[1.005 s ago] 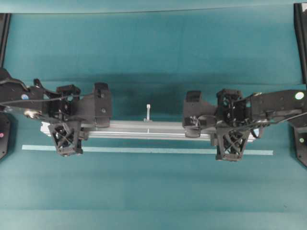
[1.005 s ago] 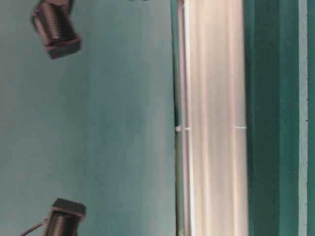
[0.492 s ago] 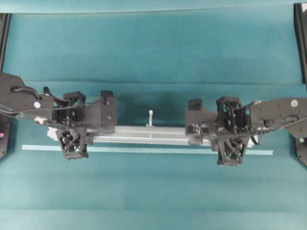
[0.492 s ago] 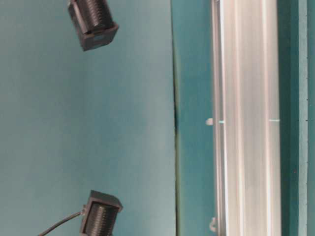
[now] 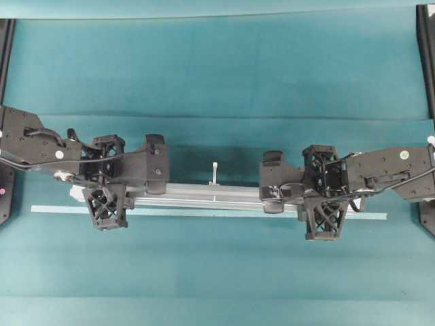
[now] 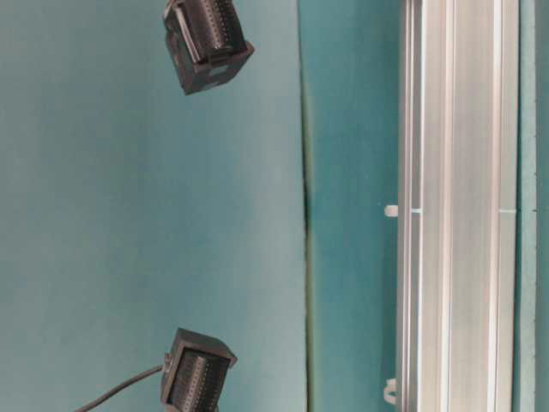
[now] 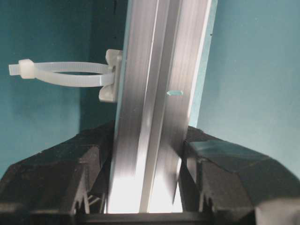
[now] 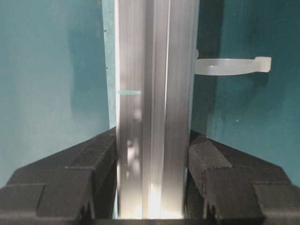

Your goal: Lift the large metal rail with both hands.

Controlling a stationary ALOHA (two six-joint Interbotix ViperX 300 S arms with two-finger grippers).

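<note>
Teal tabletop [image 5: 217, 75] lies beneath the large metal rail [image 5: 211, 193]. Left gripper [image 7: 145, 159] and right gripper [image 8: 152, 159] each clamp the rail's sides, jaws partly closed, one near each end.

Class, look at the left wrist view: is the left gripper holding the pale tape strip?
No. The left gripper is closed on the large metal rail, one jaw on each side.

Both ends of the large metal rail [image 5: 211, 193] show just outside the grippers in the overhead view.
</note>
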